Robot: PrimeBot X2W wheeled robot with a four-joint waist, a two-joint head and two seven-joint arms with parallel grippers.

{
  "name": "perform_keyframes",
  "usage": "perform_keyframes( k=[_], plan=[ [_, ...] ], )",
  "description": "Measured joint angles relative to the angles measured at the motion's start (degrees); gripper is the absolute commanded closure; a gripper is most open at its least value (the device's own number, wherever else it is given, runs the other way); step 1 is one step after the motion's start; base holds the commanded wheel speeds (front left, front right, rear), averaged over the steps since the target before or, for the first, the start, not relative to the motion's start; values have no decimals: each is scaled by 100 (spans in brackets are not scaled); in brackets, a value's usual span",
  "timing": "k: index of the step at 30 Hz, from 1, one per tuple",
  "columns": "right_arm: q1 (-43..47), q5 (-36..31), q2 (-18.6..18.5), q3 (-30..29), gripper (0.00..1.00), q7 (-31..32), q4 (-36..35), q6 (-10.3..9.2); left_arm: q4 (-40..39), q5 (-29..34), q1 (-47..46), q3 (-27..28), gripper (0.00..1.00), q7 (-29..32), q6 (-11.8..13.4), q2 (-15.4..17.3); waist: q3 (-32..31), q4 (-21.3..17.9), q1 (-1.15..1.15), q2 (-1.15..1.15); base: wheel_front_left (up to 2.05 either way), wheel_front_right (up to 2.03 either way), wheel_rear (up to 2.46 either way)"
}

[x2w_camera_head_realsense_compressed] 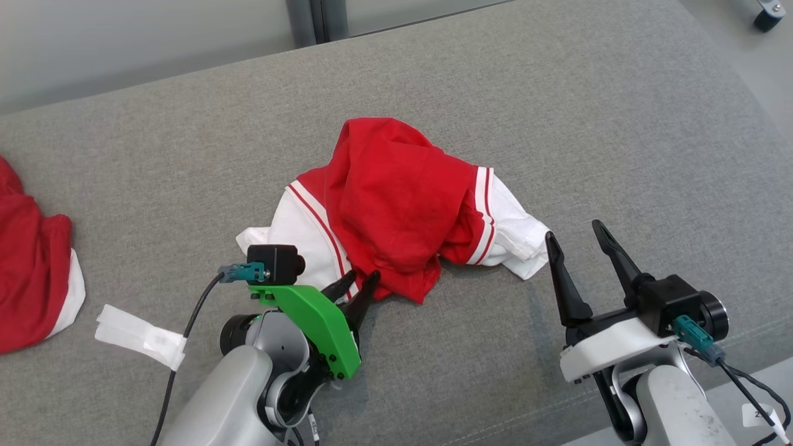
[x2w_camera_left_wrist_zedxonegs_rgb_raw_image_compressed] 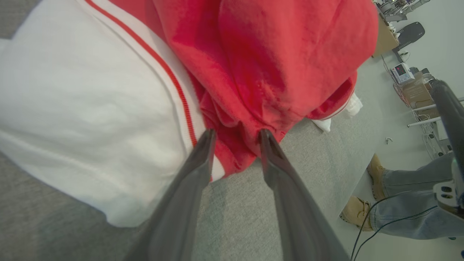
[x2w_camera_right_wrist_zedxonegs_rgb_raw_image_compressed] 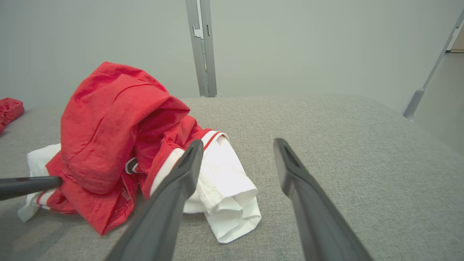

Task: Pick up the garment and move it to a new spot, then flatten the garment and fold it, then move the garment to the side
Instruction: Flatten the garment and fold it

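Observation:
The garment (x2w_camera_head_realsense_compressed: 396, 198) is a crumpled red and white top, bunched in the middle of the grey padded surface (x2w_camera_head_realsense_compressed: 557, 124). My left gripper (x2w_camera_head_realsense_compressed: 360, 280) is at its near edge, jaws a little apart, tips touching the red hem. In the left wrist view the left gripper (x2w_camera_left_wrist_zedxonegs_rgb_raw_image_compressed: 236, 133) has a fold of the garment (x2w_camera_left_wrist_zedxonegs_rgb_raw_image_compressed: 272, 65) lying between its tips, not pinched. My right gripper (x2w_camera_head_realsense_compressed: 573, 235) stands open just right of the white sleeve, holding nothing. The right wrist view shows the right gripper (x2w_camera_right_wrist_zedxonegs_rgb_raw_image_compressed: 237, 145) beside the garment (x2w_camera_right_wrist_zedxonegs_rgb_raw_image_compressed: 108, 127).
A second red and white cloth (x2w_camera_head_realsense_compressed: 31, 272) lies at the far left, with a white folded strip (x2w_camera_head_realsense_compressed: 139, 334) near it. A person's jeans-clad legs (x2w_camera_left_wrist_zedxonegs_rgb_raw_image_compressed: 409, 192) and tan boots (x2w_camera_left_wrist_zedxonegs_rgb_raw_image_compressed: 357, 212) stand beside the surface's edge. A metal post (x2w_camera_head_realsense_compressed: 316, 18) rises behind.

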Motion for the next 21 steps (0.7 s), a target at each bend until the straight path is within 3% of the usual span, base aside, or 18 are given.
perform_keyframes(
  k=[1, 5, 7, 13, 21],
  plan=[
    [-14, 1, 0, 2, 0, 0, -1, 0, 29, -10, -5, 3, 51, -7, 0, -15, 6, -13, 0, 0, 0, 0, 0],
    [-26, 11, -1, 4, 0, 0, -2, 0, 111, -18, -82, 44, 76, -149, -3, -83, 29, -58, 0, 0, 0, 0, 0],
    [-26, 11, -1, -2, 0, 0, -1, 0, 167, -31, -153, 57, 100, -202, -49, -120, 28, -77, 0, 0, 0, 0, 0],
    [34, 10, 0, -97, 0, 0, -2, 0, -14, -187, -146, 84, 100, -97, -201, -10, -12, -5, 0, 0, 0, 0, 0],
    [146, -69, 1, -158, 0, 0, 44, 0, -1184, -711, 219, 434, 100, 347, -325, 817, -137, 334, 0, 0, 0, 0, 0]
  ],
)
